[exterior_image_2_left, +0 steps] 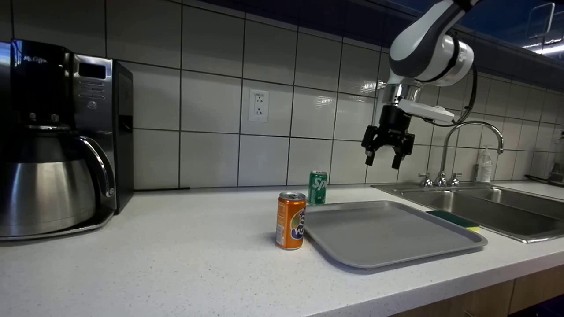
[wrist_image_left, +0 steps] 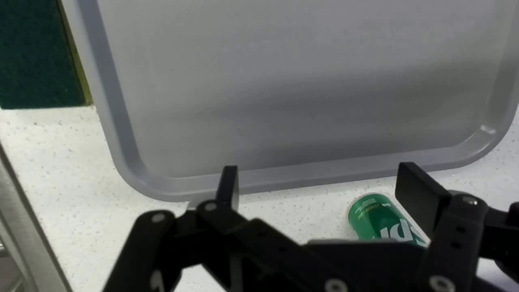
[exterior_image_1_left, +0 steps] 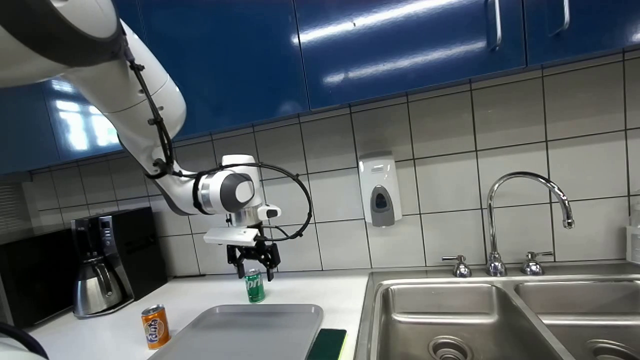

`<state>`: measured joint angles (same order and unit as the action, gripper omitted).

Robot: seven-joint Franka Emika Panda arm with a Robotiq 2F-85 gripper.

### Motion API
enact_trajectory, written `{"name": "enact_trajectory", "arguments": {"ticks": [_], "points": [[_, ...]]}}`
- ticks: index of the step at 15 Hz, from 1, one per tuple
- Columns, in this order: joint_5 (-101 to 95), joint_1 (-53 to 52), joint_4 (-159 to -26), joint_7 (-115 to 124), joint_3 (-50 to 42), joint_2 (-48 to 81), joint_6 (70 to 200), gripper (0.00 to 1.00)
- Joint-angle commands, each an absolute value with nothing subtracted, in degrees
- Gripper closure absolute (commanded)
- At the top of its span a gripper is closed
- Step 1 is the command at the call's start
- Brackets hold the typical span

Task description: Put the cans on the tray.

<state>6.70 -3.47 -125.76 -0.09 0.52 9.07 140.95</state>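
Sprite can (exterior_image_2_left: 317, 188): one
Fanta can (exterior_image_2_left: 287, 224): one
Grey tray (exterior_image_2_left: 392, 233): one
End effector (exterior_image_2_left: 382, 161): one
Robot arm (exterior_image_2_left: 418, 48): one
Scouring sponge (exterior_image_2_left: 451, 218): one
Sink basins (exterior_image_1_left: 445, 300): two
Sink drains (exterior_image_1_left: 450, 349): two
Faucet (exterior_image_1_left: 492, 230): one
Faucet handles (exterior_image_1_left: 461, 270): two
Coffee maker (exterior_image_2_left: 92, 112): one
Carafe (exterior_image_2_left: 48, 189): one
Wall dispenser (exterior_image_1_left: 380, 185): one
Pump bottle (exterior_image_2_left: 484, 167): one
Wall outlet (exterior_image_2_left: 258, 105): one
Cabinet handles (exterior_image_1_left: 498, 25): two

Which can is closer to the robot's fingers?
The green can: in both exterior views it stands nearer the fingers than the orange can, and it's the only can in the wrist view.
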Motion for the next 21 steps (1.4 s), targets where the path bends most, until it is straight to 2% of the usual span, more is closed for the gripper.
{"name": "enact_trajectory", "arguments": {"ticks": [1, 12, 21], "points": [[5.0, -3.2, -117.7, 0.3, 1.3, 15.2, 139.6, 0.00], [2.2, -5.7, -97.9, 3.5, 1.3, 30.3, 135.7, 0.00], [1.9, -9.2, -85.3, 3.2, 3.1, 35.5, 128.7, 0.00]]}}
